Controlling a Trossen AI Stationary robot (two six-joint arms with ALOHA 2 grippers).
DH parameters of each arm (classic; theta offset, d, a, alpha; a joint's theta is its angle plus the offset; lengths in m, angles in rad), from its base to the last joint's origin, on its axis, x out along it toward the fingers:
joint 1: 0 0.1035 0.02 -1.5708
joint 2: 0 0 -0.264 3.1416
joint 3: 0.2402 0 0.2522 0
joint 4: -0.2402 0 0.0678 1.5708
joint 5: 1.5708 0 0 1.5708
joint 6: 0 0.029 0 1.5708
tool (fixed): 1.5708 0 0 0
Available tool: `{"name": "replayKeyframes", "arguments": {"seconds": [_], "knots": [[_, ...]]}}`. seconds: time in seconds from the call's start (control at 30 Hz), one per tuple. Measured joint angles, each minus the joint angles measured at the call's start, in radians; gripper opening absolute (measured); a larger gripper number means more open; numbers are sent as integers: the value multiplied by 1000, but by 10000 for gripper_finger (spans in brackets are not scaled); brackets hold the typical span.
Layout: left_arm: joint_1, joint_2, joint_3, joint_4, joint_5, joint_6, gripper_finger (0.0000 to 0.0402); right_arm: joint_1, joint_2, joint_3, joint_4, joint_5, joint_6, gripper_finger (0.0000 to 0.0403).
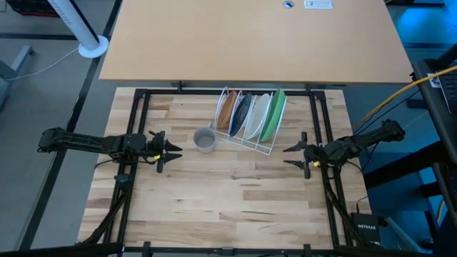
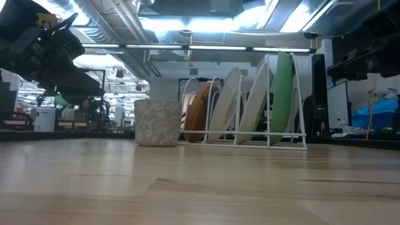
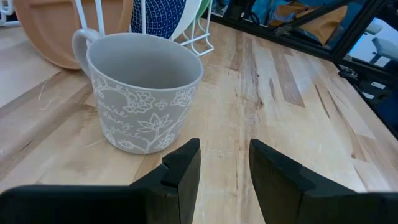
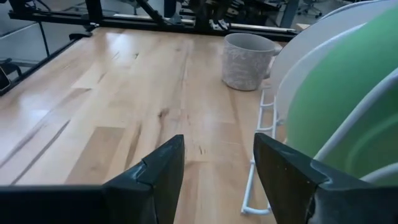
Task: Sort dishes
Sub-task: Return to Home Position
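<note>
You had all four dishes on edge in the white wire rack (image 1: pixel 250 145), toward the far side of the table (image 1: pixel 214 207). From the left they ran brown-orange plate (image 1: pixel 227 111), dark blue plate (image 1: pixel 241 113), white plate (image 1: pixel 257 116), green plate (image 1: pixel 274 114). The grey cup (image 1: pixel 205 140) sat just beside the rack's left end. Your left gripper (image 1: pixel 170 150) hovered near the cup, fingers narrowly parted, holding nothing. Your right gripper (image 1: pixel 288 155) hung right of the rack, fingers wider apart, empty.
</note>
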Motion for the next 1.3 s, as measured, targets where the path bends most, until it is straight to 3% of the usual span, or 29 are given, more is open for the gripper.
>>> {"name": "replayKeyframes", "arguments": {"seconds": [1.3], "knots": [[0,0,0,0,0,0,127,0,0,0,-31,0,-4,198]]}}
